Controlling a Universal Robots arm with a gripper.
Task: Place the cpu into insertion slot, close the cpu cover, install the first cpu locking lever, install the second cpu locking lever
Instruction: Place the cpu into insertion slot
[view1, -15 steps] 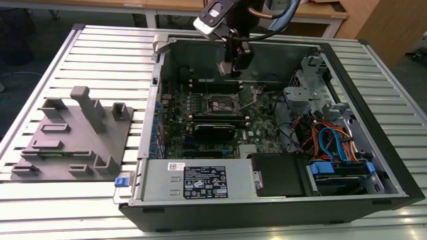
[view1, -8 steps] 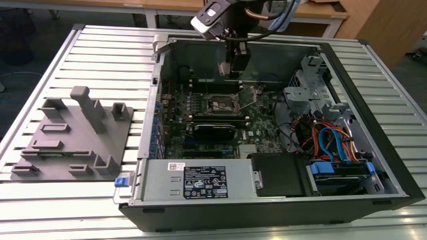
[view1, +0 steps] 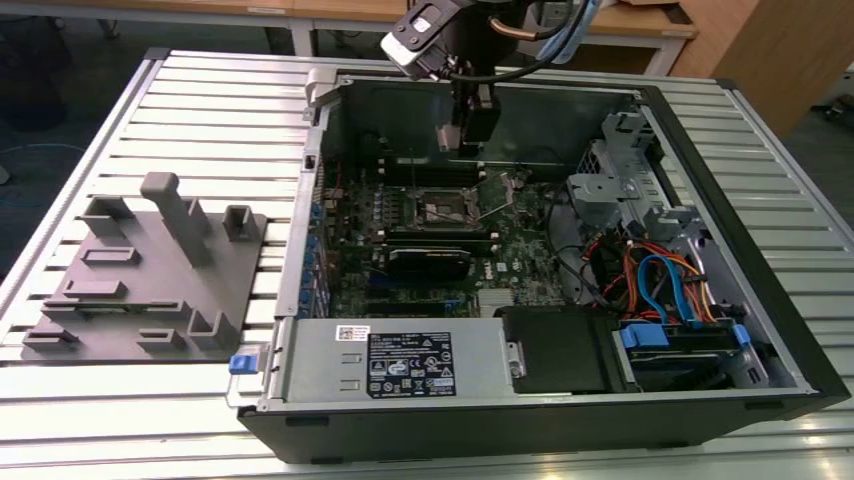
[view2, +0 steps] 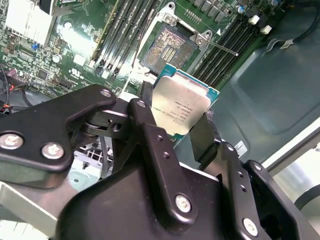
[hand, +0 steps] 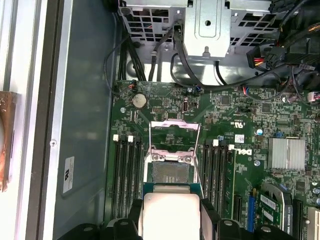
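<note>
Hanging from the arm into the open computer case (view1: 534, 435), the claw (view1: 470, 135) is seen in the exterior view above the motherboard (view1: 514, 270), near the case's far wall and just beyond the insertion slot (view1: 445, 210). The case is laid on its side on the slatted bench (view1: 200, 100). A grey fixture block (view1: 147, 270) is set well apart on the exterior view's left.

In the second wrist view the cpu (view2: 182, 107) is gripped by two opposite edges between the black fingers (view2: 150, 130), so the claw is clamped on it. The chip is held in the air with its silvery top toward the camera, near the slot but apart from it. The slot's contact field is left bare. A thin locking lever (view2: 220, 47) is seen swung clear beside the socket.

In the first wrist view the cpu cover (hand: 175, 135) is found swung open on the side of the socket away from the chip. The unfilled slot lies between cover and cpu, and it is flanked by memory slots (hand: 125, 170).

The chip is judged light, thin and stiff, with a smooth metal top that may slip. It is best taken by the bare edges, as it is held now, and little squeeze is needed. Its underside and the socket contacts are judged fragile, so any tilt or scrape is a risk.
</note>
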